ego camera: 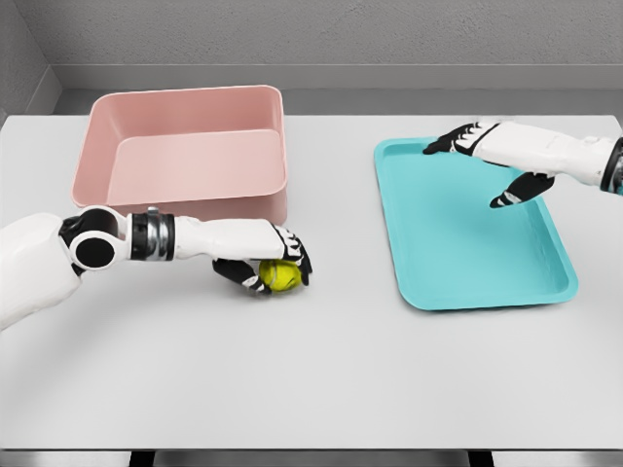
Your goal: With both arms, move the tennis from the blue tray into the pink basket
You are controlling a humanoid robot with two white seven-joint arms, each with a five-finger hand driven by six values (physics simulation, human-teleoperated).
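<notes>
A yellow-green tennis ball (279, 276) is low over the white table, just in front of the pink basket (185, 156), and my left hand (275, 263) is shut on it from above. The basket sits at the back left with nothing visible inside. At the right lies the blue tray (458, 243), holding nothing. My right hand (492, 161) hovers over the tray's far right part, fingers spread and holding nothing.
The white table (321, 379) stretches wide in front of and between the basket and the tray. A grey wall runs behind the table's far edge.
</notes>
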